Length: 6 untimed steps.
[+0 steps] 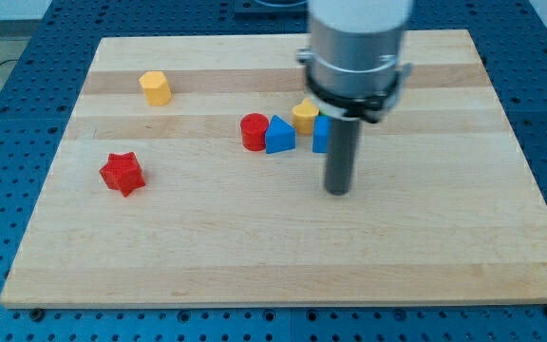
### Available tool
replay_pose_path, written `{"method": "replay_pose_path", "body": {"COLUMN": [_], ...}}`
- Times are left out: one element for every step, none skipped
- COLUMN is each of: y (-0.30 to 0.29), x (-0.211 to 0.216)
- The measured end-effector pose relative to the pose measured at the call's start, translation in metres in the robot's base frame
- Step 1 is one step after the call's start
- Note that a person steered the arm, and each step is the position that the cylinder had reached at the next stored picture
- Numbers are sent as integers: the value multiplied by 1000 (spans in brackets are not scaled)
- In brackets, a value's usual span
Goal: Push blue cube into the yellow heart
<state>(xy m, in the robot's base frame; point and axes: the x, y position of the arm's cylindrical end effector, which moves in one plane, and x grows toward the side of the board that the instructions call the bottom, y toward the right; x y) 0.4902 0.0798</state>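
Note:
The blue cube (320, 134) sits near the board's middle, mostly hidden behind the rod. The yellow heart (305, 115) is just above and to the left of it, touching or nearly touching. My tip (337, 190) rests on the board just below and slightly to the right of the blue cube. The rod rises up to the arm's grey body at the view's top.
A blue triangular block (279, 136) and a red cylinder (254, 131) stand side by side left of the cube. A yellow hexagonal block (156, 87) is at upper left. A red star (122, 173) lies at left. The wooden board (273, 247) sits on a blue perforated table.

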Motion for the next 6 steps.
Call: {"method": "replay_pose_path", "body": {"y": [54, 60, 52, 35, 23, 23], "x": [-12, -38, -56, -67, -65, -59]}}
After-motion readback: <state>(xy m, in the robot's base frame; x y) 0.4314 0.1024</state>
